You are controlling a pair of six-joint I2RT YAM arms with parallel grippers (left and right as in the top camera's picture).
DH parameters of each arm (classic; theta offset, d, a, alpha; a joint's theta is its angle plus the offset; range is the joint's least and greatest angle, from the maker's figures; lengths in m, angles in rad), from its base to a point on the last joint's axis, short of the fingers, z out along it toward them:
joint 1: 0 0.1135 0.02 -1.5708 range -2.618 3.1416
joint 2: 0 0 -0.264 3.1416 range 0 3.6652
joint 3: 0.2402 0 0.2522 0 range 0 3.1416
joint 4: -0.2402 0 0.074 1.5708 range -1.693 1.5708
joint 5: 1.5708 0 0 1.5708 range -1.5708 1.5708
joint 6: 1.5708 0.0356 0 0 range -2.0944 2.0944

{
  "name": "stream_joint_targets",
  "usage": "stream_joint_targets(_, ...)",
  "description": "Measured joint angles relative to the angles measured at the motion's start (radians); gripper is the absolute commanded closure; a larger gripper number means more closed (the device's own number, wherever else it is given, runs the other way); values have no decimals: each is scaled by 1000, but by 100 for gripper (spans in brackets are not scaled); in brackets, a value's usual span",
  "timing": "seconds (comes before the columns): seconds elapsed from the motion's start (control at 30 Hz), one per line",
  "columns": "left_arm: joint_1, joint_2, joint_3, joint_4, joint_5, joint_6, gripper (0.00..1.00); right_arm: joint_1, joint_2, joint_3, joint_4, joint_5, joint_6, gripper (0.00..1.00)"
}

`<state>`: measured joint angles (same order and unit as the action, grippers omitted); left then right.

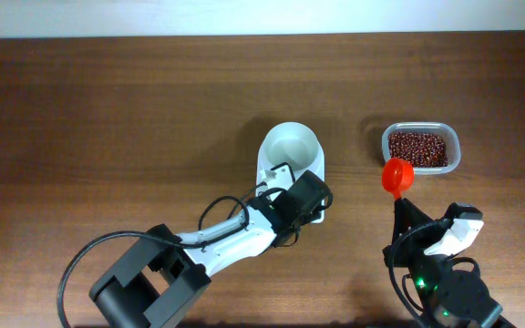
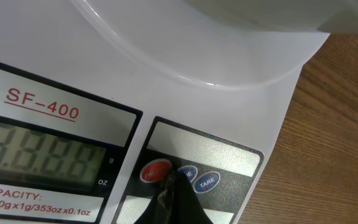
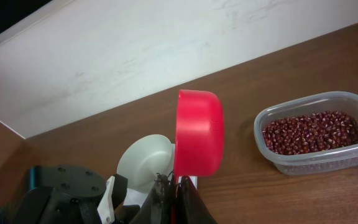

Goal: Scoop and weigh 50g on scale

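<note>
Scale (image 1: 290,157) stands mid-counter (image 1: 108,109), white bowl on top. Left end effector (image 2: 171,180) closed, empty, tip at the scale's buttons. Right end effector (image 3: 174,190) clamped on red scoop (image 3: 197,134), near tub of red-brown beans (image 1: 419,148)

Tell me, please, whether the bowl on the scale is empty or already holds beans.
Empty: in the overhead view the bowl sitting on the scale shows only its bare white inside, with nothing lying in it.
</note>
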<state>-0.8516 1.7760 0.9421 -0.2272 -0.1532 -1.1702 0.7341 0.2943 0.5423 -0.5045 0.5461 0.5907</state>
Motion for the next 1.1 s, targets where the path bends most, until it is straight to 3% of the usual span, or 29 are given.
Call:
stream_joint_targets(0.17, 0, -17, 4, -69, -2, 9, 100, 0, 0, 0, 1, 0, 0, 96)
stream_joint_targets(0.27, 0, -81, -5, -158, 0, 73, 100, 0, 0, 0, 11, 0, 0, 96)
stream_joint_targets(0.37, 2, -262, -10, -267, 3, 186, 100, 0, 0, 2, 76, 27, 0, 96)
stream_joint_targets(0.53, 6, -541, -10, -278, -63, 316, 100, 0, 0, 4, 186, 134, 0, 96)
stream_joint_targets(0.67, 6, -555, -10, -288, -121, 348, 99, 0, 0, 4, 251, 229, -1, 96)
stream_joint_targets(0.77, 15, -562, -10, -293, -134, 469, 91, 0, 0, 4, 286, 320, 0, 96)
stream_joint_targets(0.83, 63, -621, -10, -302, -139, 552, 74, 0, 0, 5, 313, 366, 0, 96)
stream_joint_targets(0.9, 129, -695, -10, -312, -137, 634, 43, 0, 4, 8, 364, 410, -24, 96)
stream_joint_targets(0.93, 164, -735, -10, -320, -135, 668, 20, 0, 8, 11, 379, 419, -39, 96)
stream_joint_targets(1.03, 242, -859, -8, -397, -122, 777, 3, 0, 58, 49, 386, 447, -89, 96)
stream_joint_targets(1.1, 288, -912, 0, -486, -121, 807, 1, 0, 114, 90, 381, 452, -129, 96)
